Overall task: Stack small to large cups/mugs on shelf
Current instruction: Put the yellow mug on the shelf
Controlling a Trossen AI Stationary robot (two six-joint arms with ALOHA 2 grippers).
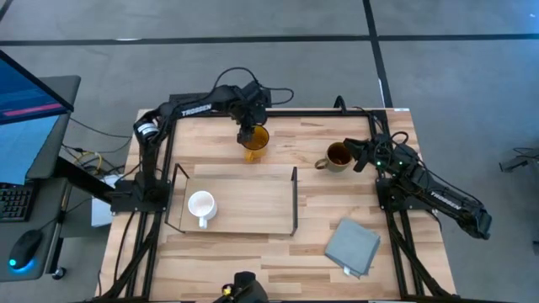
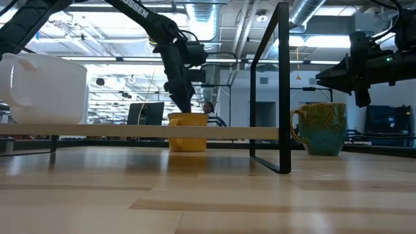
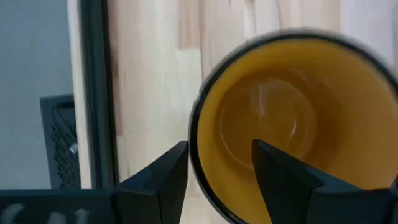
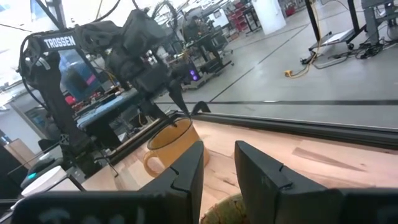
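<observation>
1. The worktop is made of pale wooden planks with long straight lines in the grain.
2. The shelf sits in the middle of the high view. It is a flat light wood board with thin black wire ends that stand up.
3. The white mug stands on the left part of the shelf. It is round, smooth and shiny.
4. The yellow mug stands on the worktop just above the shelf in the high view. It looks glazed and opaque.
5. The left hand is at the yellow mug. 1 dark finger is inside the rim and 1 is outside, with a narrow gap around the wall.
6. The olive mug is speckled and dark inside. It stands on the worktop right of the shelf.
7. The right hand hangs just above the olive mug, fingers a little apart, holding nothing.
8. A soft grey folded cloth lies at the lower right.
</observation>
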